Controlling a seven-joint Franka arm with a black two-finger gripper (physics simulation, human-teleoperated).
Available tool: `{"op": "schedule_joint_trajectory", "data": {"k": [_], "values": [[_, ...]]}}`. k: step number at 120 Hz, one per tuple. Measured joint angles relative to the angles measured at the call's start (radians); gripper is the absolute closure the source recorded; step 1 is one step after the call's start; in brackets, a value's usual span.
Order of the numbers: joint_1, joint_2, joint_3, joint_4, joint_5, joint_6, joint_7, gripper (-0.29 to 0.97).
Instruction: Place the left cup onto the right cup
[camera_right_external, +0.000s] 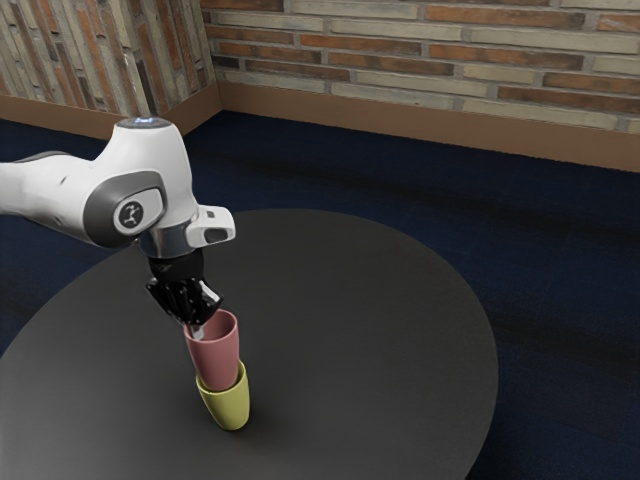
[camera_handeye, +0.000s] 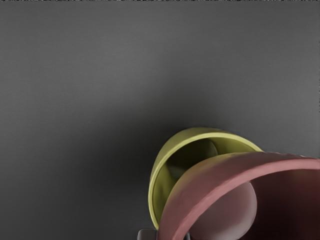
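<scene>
The pink cup looms large just beneath me, its thick curved rim sweeping across and its hollow inside dark and rounded. Beyond that rim is the yellow cup, mouth open toward me, its nearer part covered by the pink rim. Whether they touch I cannot tell. The dark grey table spreads around both.

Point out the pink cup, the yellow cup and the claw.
pink cup (camera_right_external: 213, 355), exterior view, outer wall.
yellow cup (camera_right_external: 226, 405), exterior view, side wall.
claw (camera_right_external: 198, 322), exterior view, tips at the pink cup's rim.
</scene>
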Motion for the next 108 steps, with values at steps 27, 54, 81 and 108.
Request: {"op": "schedule_joint_trajectory", "data": {"k": [27, 54, 81, 108], "values": [[0.0, 0.002, -0.003, 0.0, -0.001, 0.006, 0.0, 0.77], [0.0, 0.002, -0.006, -0.001, -0.007, 0.009, 0.003, 0.65], [0.0, 0.002, -0.006, -0.002, -0.007, 0.01, 0.005, 0.5], [0.0, 0.002, -0.007, -0.002, -0.008, 0.011, 0.006, 0.18]]}}
